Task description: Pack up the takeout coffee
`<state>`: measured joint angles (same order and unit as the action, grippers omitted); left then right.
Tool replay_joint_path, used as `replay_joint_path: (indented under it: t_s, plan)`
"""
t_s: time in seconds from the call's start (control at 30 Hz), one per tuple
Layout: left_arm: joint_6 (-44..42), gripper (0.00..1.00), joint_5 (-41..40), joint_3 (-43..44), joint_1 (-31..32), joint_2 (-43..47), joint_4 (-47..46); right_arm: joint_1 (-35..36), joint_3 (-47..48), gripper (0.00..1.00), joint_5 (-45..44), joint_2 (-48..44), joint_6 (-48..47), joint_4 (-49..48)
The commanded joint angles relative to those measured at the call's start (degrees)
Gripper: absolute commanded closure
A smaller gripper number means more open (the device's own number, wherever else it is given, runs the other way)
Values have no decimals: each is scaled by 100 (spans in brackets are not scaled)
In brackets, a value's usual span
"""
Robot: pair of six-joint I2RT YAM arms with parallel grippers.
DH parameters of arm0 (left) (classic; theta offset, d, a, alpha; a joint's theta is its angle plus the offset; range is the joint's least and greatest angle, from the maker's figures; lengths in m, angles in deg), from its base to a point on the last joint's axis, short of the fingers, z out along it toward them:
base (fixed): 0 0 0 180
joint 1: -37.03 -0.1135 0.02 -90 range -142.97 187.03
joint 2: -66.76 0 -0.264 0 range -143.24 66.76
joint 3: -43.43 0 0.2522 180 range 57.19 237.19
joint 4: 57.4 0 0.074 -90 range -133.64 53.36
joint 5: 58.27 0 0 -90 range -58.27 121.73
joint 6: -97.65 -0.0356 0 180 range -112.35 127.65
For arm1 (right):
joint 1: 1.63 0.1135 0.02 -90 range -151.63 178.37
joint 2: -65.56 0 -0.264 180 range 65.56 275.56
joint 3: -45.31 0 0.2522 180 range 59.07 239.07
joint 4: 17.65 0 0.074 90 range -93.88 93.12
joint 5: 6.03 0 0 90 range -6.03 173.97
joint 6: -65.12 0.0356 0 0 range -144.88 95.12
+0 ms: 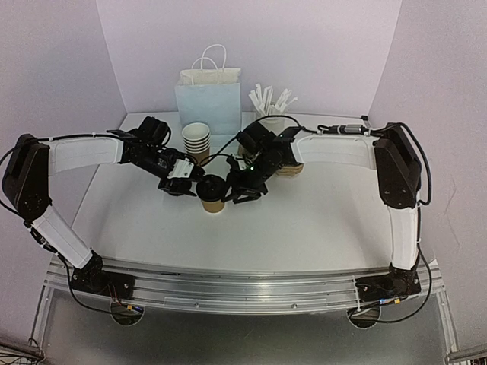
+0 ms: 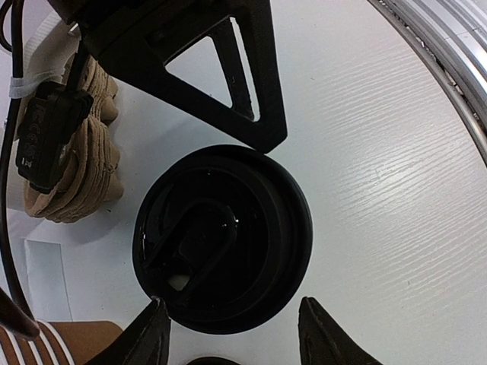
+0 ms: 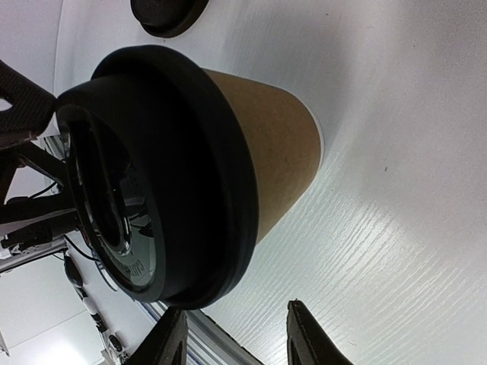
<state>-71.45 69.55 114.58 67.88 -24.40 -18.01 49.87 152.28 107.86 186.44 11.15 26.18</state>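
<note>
Two tools are facing each other over a single cup in the middle of the counter. The left tool is hanging with its jaws apart and gripping nothing. Its tips are straddling the near edge of the black lid, one sitting right at the rim and the other standing a little clear of it. That lid is sitting on the brown paper cup, which is standing upright on the white surface.

The right tool is likewise standing open and holding nothing. In its own wrist view the lidded cup is lying just ahead of its tips, not between them. Seen from the left wrist, one of its fingers is reaching in from the far side, with its tip right at the lid's rim. I cannot tell whether it is touching.

Moving outward, a second black lid is lying flat on the counter just beyond the cup. A stack of brown cups is standing behind the left tool, and a beige pulp stack is sitting close by. At the back, a light blue paper bag is standing against the wall, with a white cup of straws to its right.
</note>
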Motion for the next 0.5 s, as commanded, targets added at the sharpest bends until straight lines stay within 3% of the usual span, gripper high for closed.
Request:
replay_joint_path:
  t_s: [0.0,0.2,0.33,0.47]
  plan:
    - [44,44,123,93,87,-82,87,-69,148,59,129,-63,-13,-270]
    - [93,45,82,81,80,-62,68,-72,203,60,250,12,-32,-352]
    - [98,45,89,79,85,-76,67,-76,224,55,353,-46,-113,-388]
    - [90,46,106,89,86,-103,50,-108,205,60,254,-26,-27,-405]
